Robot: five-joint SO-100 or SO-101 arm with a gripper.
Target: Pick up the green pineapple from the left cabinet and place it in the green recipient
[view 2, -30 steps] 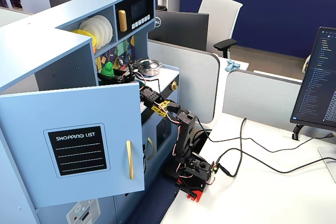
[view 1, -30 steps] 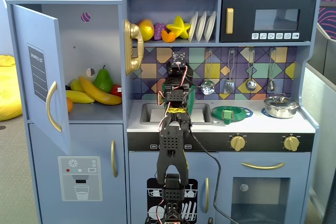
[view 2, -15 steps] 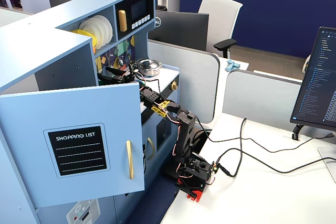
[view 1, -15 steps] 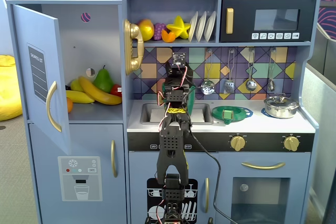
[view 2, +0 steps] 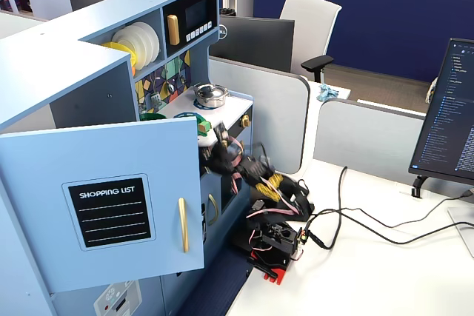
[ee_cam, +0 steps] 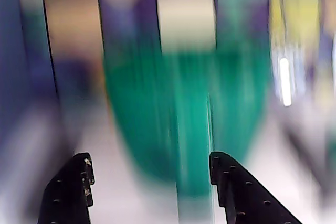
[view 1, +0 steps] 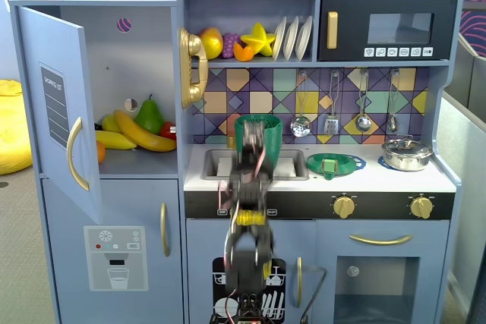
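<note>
The green recipient [view 1: 258, 124] stands in the sink, partly behind my arm. In the wrist view it is a blurred green shape [ee_cam: 184, 108] straight ahead. My gripper [ee_cam: 149, 157] is open and empty, its black fingers [ee_cam: 71, 187] wide apart, and it is blurred by motion in front of the recipient [view 1: 252, 151]. The left cabinet [view 1: 129, 66] has its door [view 1: 57, 104] swung open. I see no green pineapple in any view; the shelf shows bananas [view 1: 140, 133] and a green pear [view 1: 149, 115].
A flat green strainer dish [view 1: 335, 163] and a metal pot [view 1: 406, 154] sit on the counter to the right. The sink [view 1: 216, 163] is under the recipient. Utensils hang on the tiled back wall. The arm's base [view 2: 278, 238] sits on a white desk with cables.
</note>
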